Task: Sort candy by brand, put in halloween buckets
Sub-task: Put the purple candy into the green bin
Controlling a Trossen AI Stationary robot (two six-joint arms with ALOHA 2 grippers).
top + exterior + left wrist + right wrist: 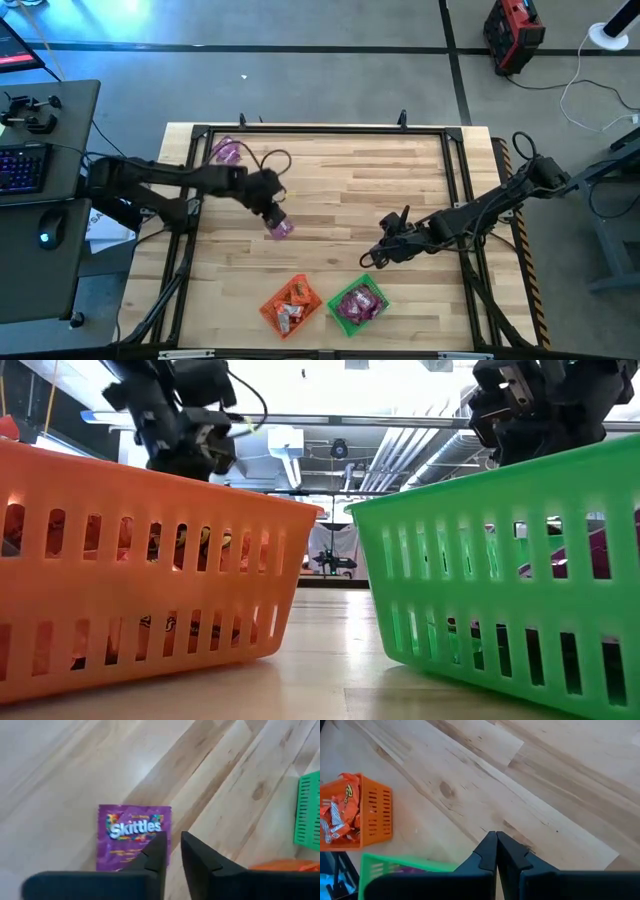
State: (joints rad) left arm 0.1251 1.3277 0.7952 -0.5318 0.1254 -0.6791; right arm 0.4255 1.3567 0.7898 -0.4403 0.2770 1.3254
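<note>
While the right fingers (496,851) rest closed, the left fingers (172,852) stand slightly parted beside a purple candy packet (131,835).

Wooden table (400,190), light butcher-block planks, bounded by a black frame (320,130). Left of it, a dark desk (50,250) carrying a backlit keyboard (22,165) and a mouse (47,237). On the grey floor beyond the table, a red-and-black case (513,35), with a white cable (590,85) trailing nearby.
</note>
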